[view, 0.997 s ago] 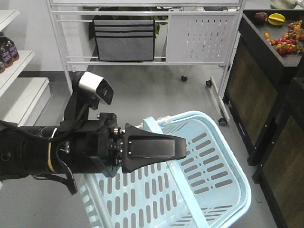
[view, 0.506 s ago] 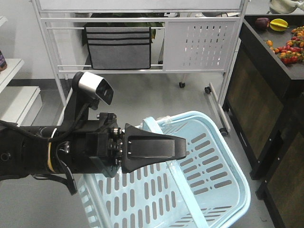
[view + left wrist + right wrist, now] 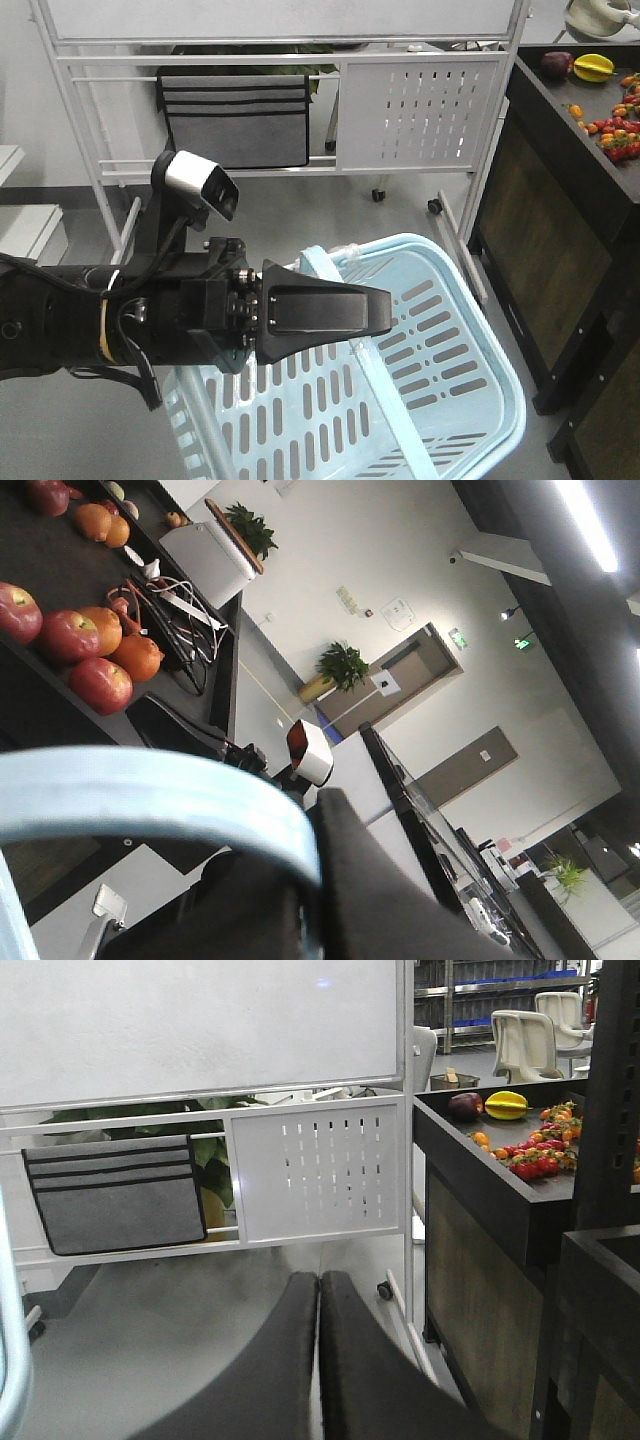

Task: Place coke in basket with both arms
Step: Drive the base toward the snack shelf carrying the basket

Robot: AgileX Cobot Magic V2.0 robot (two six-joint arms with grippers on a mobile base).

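Ahead of me a smooth grey floor (image 3: 330,215), a white metal rack on castors with a slotted panel (image 3: 415,110), a grey fabric pocket organiser (image 3: 235,115) hanging on it, to my right a dark wood-fronted surface (image 3: 545,100) carrying small red and orange fruit (image 3: 615,140), a pale wall (image 3: 15,90) behind.

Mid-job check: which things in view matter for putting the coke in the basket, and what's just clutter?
Job: basket, handle gripped by the left hand; right hand, shut, empty. No coke in view.
Lying about: white rack, grey pocket organiser, dark counter, fruit, potted plant.
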